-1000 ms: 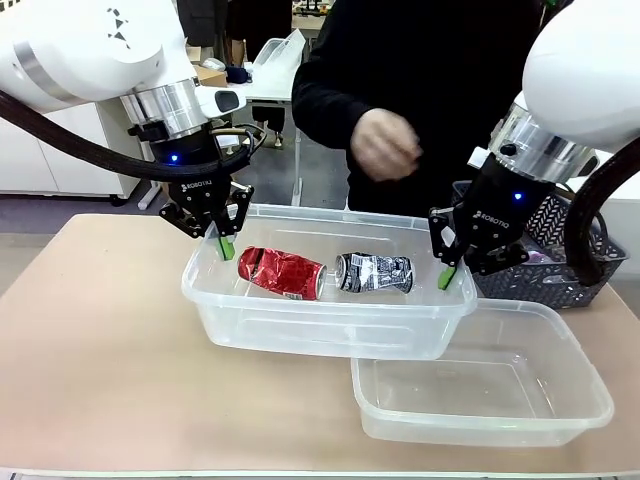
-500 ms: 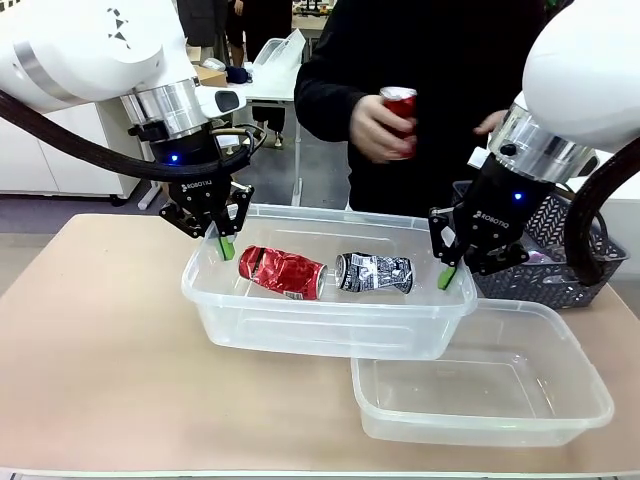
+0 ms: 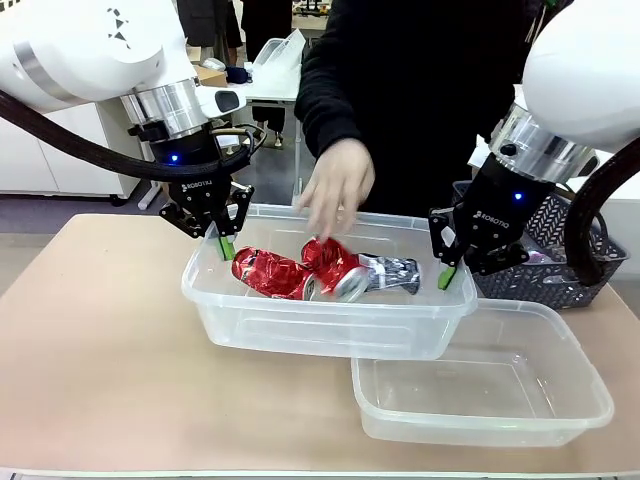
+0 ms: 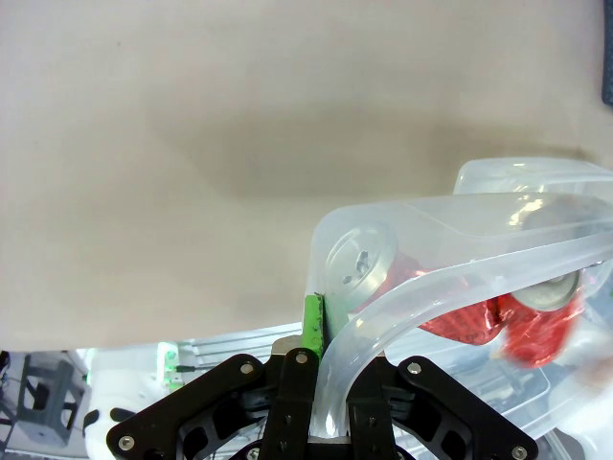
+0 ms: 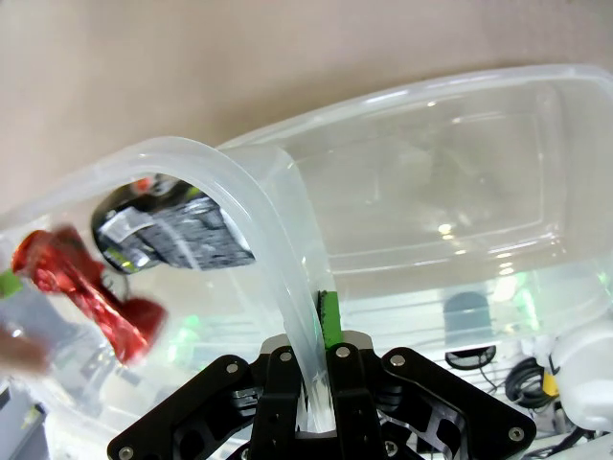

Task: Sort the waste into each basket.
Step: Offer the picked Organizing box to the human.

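A clear tub (image 3: 330, 335) hangs above the table, gripped at both ends. My left gripper (image 3: 224, 246) is shut on its left rim (image 4: 383, 307), and my right gripper (image 3: 445, 275) is shut on its right rim (image 5: 278, 278). Inside lie a crushed red can (image 3: 265, 272), a second red can (image 3: 335, 268) and a black-and-silver can (image 3: 392, 272). The person's hand (image 3: 335, 190) hovers just above the second red can. The left wrist view shows a red can (image 4: 383, 283) through the wall; the right wrist view shows the black-and-silver can (image 5: 177, 235). Another clear tub (image 3: 480, 390) sits on the table at front right, with nothing in it.
A dark grey lattice basket (image 3: 565, 255) stands at the back right behind my right arm. The person in black stands at the far side. Bare tabletop (image 3: 90, 340) lies to the left and in front.
The person's hand came down with a red can, which now lies in the held tub between the other two cans. Both grippers have stayed put.
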Robot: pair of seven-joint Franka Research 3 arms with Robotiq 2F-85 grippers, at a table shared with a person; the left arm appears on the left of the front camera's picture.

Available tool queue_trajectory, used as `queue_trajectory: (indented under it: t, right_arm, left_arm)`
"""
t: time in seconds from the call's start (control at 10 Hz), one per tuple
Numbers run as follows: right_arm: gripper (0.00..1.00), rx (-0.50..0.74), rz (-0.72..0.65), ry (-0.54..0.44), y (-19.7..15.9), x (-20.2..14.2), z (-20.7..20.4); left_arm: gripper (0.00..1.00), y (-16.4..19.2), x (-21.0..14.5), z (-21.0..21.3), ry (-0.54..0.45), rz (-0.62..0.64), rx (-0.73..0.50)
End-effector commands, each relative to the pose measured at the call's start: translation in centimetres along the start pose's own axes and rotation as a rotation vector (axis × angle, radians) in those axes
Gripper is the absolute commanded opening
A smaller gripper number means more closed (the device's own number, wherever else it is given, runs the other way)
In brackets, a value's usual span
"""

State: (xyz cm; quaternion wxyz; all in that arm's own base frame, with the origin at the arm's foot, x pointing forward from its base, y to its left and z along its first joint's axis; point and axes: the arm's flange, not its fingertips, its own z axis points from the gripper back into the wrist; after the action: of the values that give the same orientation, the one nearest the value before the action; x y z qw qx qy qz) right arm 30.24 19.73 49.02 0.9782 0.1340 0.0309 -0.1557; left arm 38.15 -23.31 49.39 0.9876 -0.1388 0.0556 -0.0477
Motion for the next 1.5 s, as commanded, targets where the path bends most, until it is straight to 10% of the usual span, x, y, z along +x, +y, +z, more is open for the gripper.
queue_trajectory:
  t: [0.0, 1.4]
  right_arm:
    - [0.04, 0.018, -0.031, -0.008, -0.58, 0.43, -0.05]
    - [0.04, 0.000, 0.000, 0.000, 0.00, 0.00, 0.00]
  left_arm:
    - [0.04, -0.09, -0.05, 0.79, -0.003, 0.014, -0.028]
    - [0.04, 0.00, 0.00, 0.00, 0.000, 0.000, 0.000]
